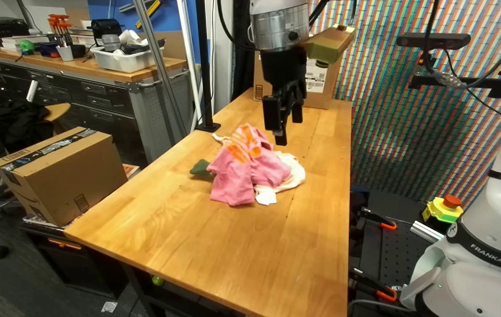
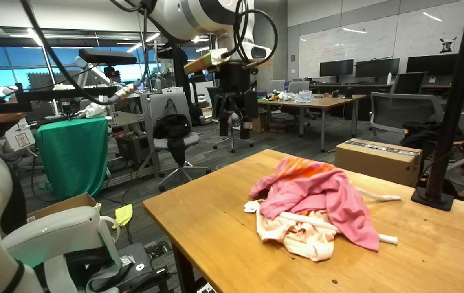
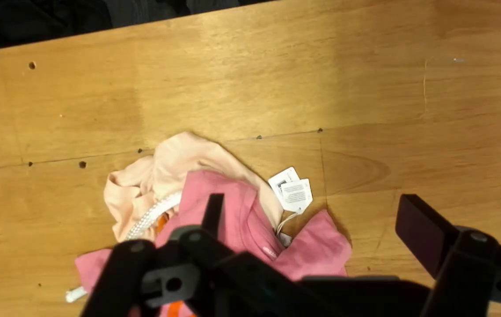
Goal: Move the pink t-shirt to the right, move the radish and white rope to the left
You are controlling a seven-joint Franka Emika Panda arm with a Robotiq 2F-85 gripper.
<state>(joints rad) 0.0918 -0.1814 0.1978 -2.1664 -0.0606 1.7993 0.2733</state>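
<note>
orange-printed rose-pink cloth t-shirt (image 2: 317,191): probably handling light and limp, inviting a pinch at bunched folds. black two-fingered pincer (image 2: 234,129): is hanging spread, empty.

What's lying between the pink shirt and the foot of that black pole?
One end of the white rope pokes out from the pink t-shirt toward the black pole's foot, stopping short; both exterior views show it.
</note>
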